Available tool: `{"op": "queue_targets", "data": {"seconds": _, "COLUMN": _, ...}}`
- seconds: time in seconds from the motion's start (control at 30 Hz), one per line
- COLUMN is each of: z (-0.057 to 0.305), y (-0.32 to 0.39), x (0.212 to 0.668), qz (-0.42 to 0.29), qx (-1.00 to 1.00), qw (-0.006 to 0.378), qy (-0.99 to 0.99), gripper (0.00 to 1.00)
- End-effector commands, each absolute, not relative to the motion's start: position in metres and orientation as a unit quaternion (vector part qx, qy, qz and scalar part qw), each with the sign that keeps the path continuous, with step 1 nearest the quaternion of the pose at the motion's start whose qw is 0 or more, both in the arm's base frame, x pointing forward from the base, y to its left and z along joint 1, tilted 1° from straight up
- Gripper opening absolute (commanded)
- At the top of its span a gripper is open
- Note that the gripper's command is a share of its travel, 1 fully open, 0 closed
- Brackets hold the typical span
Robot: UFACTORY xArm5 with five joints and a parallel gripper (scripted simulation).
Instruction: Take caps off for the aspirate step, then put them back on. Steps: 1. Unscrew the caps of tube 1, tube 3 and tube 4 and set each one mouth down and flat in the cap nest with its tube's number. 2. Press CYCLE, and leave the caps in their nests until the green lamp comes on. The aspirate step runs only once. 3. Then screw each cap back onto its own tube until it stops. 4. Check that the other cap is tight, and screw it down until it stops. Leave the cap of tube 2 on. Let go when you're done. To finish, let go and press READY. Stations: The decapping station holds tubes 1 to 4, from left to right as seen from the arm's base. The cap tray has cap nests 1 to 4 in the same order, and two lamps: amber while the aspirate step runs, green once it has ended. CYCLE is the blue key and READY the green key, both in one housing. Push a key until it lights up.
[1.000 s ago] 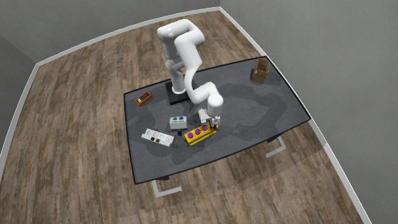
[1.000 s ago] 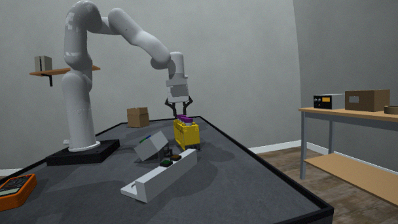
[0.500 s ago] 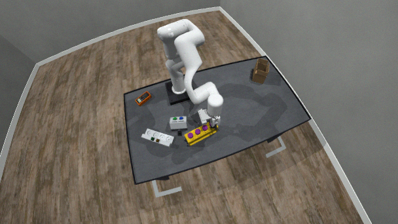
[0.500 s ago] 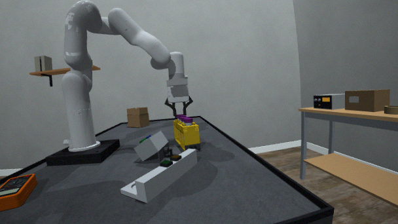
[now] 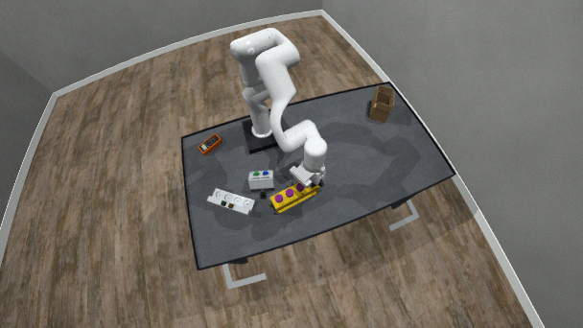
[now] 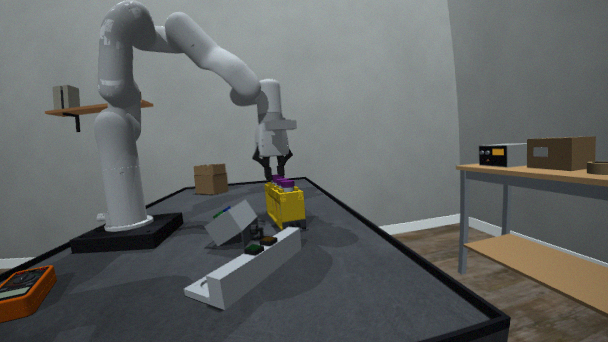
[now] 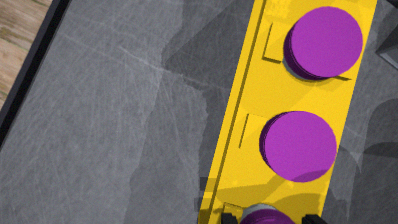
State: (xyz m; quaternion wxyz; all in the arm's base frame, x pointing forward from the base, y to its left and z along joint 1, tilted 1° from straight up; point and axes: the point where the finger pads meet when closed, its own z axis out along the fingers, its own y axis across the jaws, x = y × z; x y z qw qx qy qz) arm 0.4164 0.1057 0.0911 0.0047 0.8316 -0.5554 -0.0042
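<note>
The yellow decapping station [image 5: 293,195] stands on the dark table and holds tubes with purple caps. My gripper [image 5: 314,183] is straight above the end of the row nearest the arm and is shut on that end tube's purple cap [image 7: 267,218], seen at the bottom edge of the wrist view. Two more capped tubes [image 7: 299,146] [image 7: 326,42] show beyond it. In the exterior view the gripper [image 6: 272,172] reaches down onto the station [image 6: 285,202]. The white cap tray [image 5: 230,200] has empty nests and unlit lamps [image 6: 254,248]. The grey key housing [image 5: 261,179] carries the blue and green keys.
An orange multimeter [image 5: 209,144] lies at the table's far left. A cardboard box [image 5: 382,104] stands at the far corner. A small black block [image 5: 263,194] sits between the housing and the station. The table's edge [image 7: 30,60] runs to the left in the wrist view.
</note>
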Motion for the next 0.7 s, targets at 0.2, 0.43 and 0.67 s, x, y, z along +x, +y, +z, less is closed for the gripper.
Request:
{"op": "queue_targets", "data": {"seconds": 0.2, "z": 0.0921, "y": 0.1059, "x": 0.4175, "qz": -0.006, "qx": 0.835, "qw": 0.001, "qy": -0.550, "gripper": 0.46}}
{"op": "queue_targets", "data": {"seconds": 0.43, "z": 0.0931, "y": 0.1059, "x": 0.4175, "qz": -0.006, "qx": 0.786, "qw": 0.001, "qy": -0.618, "gripper": 0.46}}
{"op": "queue_targets", "data": {"seconds": 0.67, "z": 0.0966, "y": 0.1059, "x": 0.4176, "qz": -0.006, "qx": 0.756, "qw": 0.002, "qy": -0.655, "gripper": 0.46}}
